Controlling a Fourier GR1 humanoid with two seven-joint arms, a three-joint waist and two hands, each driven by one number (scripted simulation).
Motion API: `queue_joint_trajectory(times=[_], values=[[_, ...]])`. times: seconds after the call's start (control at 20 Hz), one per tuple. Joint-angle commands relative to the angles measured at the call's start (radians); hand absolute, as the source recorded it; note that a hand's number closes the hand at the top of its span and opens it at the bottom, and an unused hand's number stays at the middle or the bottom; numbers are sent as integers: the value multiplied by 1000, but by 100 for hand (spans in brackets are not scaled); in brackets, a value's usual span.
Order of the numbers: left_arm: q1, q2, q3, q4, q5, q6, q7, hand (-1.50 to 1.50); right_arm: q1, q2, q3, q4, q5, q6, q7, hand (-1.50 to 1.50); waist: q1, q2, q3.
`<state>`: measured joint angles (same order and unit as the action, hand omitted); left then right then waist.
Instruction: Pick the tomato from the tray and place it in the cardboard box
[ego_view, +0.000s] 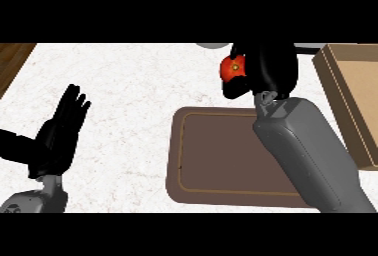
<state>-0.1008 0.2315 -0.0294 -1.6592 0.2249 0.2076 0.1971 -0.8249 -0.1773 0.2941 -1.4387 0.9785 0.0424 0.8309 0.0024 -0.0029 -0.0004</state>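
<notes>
The right hand (262, 67) is curled round the tomato (233, 68), a red ball with a small yellowish stem spot, held above the counter (133, 75) beyond the brown tray (221, 155) and left of the box (351, 100). The left hand (60, 131) rests open at the left, fingers up.

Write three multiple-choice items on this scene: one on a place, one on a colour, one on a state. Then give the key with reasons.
1. Where is the tomato?
A. On the tray
B. In the right hand
C. In the box

2. What colour is the tray?
A. Brown
B. Blue
C. White

3. How is the left hand?
A. Shut on the tomato
B. Curled in a fist
C. Open, fingers up

Key: 1 B, the right hand curls round it, beyond the tray. 2 A, its surface is brown. 3 C, its straight fingers hold nothing; the box lies at the right.
</notes>
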Motion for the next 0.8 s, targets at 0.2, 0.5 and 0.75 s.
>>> queue_joint_trajectory(times=[0.2,0.5,0.75], values=[[-13,-47,-28,18,-39,27,-13,0,-32,-150,-221,-21,20,-44,11,150,-5,3,1],[44,-40,-1,4,-30,-5,-41,0,34,-252,-340,-3,-42,12,-66,150,-2,2,1],[57,4,44,-41,19,-75,-4,0,59,-276,-395,98,-8,-79,-129,150,7,3,0]])
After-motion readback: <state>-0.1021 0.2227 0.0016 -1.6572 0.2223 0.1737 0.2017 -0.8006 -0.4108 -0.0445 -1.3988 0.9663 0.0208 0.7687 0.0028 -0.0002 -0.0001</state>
